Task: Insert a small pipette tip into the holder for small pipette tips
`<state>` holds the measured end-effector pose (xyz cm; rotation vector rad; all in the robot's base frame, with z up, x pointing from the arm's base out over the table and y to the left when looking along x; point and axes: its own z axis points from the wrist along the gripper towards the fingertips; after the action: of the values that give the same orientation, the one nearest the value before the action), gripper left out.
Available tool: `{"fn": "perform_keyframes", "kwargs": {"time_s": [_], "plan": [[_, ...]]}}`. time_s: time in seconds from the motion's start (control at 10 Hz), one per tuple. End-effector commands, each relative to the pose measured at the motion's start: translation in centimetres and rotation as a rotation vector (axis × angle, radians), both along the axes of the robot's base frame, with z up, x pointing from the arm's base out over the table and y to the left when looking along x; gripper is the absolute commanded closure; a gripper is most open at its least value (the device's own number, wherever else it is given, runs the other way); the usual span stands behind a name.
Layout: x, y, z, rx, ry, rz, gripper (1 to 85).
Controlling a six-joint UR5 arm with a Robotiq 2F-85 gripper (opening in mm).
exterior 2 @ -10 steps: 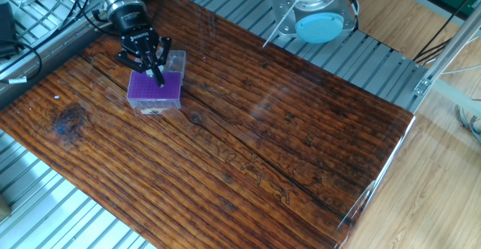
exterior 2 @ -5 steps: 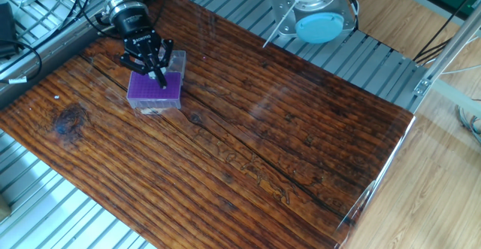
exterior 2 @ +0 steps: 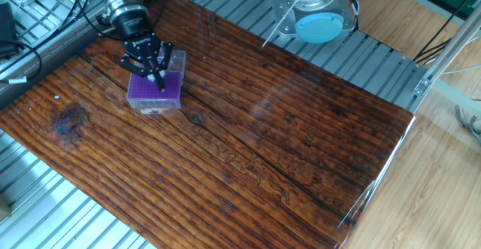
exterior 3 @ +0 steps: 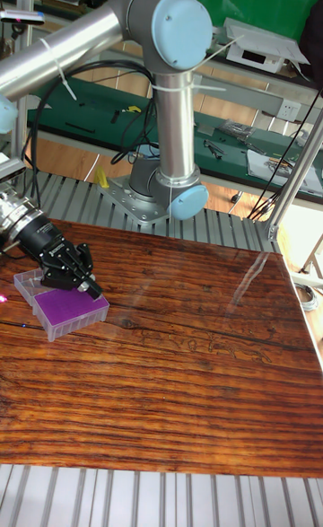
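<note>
The holder for small pipette tips (exterior 2: 145,92) is a clear box with a purple grid top, standing at the far left of the wooden table (exterior 2: 263,144). In the tall fixed view the holder (exterior 3: 65,304) has a clear lid lying open behind it. My black gripper (exterior 2: 158,81) leans down over the purple grid with its fingers drawn together to a thin point that hovers above the grid near its right side. That point looks like the small pipette tip, though it is very small. From the side, the gripper (exterior 3: 92,291) reaches in from the left.
The arm's grey and blue base (exterior 2: 322,19) stands on the slatted metal bench behind the table. Cables (exterior 2: 30,50) run along the left edge. A metal post (exterior 2: 443,53) rises at the right.
The gripper body has shifted slightly down over the holder and looks narrower, while its pointed end stays at about the same spot above the purple grid.
</note>
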<state>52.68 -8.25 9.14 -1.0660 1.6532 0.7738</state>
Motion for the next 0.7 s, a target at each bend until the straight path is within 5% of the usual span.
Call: {"fn": "perform_keyframes", "kwargs": {"time_s": [0.0, 0.6], "plan": [[2.0, -1.5, -0.6, -0.019, 0.038, -0.108, 76.3], [1.4, -0.5, 1.4, 0.07, 0.038, -0.079, 76.0]]}}
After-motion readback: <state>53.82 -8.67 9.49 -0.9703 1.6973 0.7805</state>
